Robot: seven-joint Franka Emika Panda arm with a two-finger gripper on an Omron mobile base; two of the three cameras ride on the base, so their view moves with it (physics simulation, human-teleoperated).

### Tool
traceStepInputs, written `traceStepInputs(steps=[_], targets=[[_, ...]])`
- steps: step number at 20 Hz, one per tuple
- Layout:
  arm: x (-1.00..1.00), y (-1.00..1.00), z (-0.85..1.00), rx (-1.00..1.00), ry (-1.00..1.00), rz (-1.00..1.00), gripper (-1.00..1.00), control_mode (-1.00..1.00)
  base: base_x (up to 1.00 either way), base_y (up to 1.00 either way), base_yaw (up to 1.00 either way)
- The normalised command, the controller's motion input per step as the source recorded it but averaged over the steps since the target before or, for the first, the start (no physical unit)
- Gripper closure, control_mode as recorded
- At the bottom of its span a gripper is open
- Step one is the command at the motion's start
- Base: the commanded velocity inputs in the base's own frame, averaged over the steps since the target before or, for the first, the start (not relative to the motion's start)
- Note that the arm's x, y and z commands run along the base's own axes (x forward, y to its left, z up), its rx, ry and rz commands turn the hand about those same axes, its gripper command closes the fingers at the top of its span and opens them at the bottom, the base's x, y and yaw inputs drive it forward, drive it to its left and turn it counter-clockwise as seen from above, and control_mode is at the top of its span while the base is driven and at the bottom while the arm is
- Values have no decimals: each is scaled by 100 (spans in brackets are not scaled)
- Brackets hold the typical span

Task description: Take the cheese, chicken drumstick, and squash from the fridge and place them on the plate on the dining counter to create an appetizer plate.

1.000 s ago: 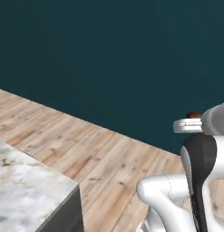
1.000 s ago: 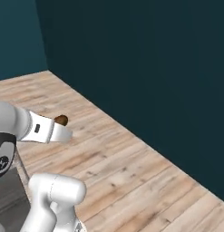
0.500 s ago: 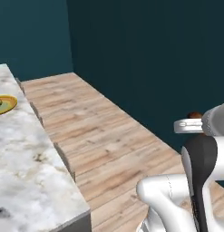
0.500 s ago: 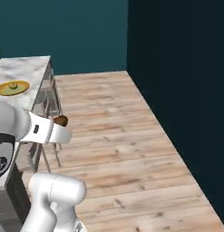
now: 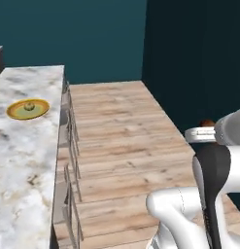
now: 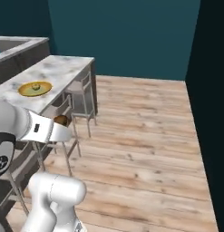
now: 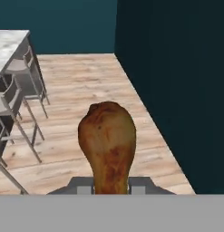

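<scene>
My gripper [image 7: 111, 190] is clamped on the narrow bone end of the chicken drumstick [image 7: 107, 142]. In the hand view its long axis runs straight out from my fingers, fat rounded end pointing away over the floor. Its skin is glossy, mottled reddish-brown, pear-shaped. I carry it in the air above the pale wooden plank floor [image 5: 121, 141], well apart from the dining counter [image 5: 24, 160], a long white-grey marble slab veined brown. Near its far end sits the round golden-yellow plate [image 5: 28, 109], a small pale lump at its centre. Grey metal-legged stools [image 6: 81, 97] line the counter's side.
</scene>
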Motion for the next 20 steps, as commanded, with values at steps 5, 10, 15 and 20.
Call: traceStepInputs(steps=[5, 10, 15, 20], targets=[[0, 0, 0, 0, 0, 0, 100, 100, 81, -70, 58], [0, 0, 0, 0, 0, 0, 100, 100, 85, -63, 63], [0, 0, 0, 0, 0, 0, 100, 100, 78, -72, 63], [0, 0, 0, 0, 0, 0, 100, 100, 81, -65, 64]])
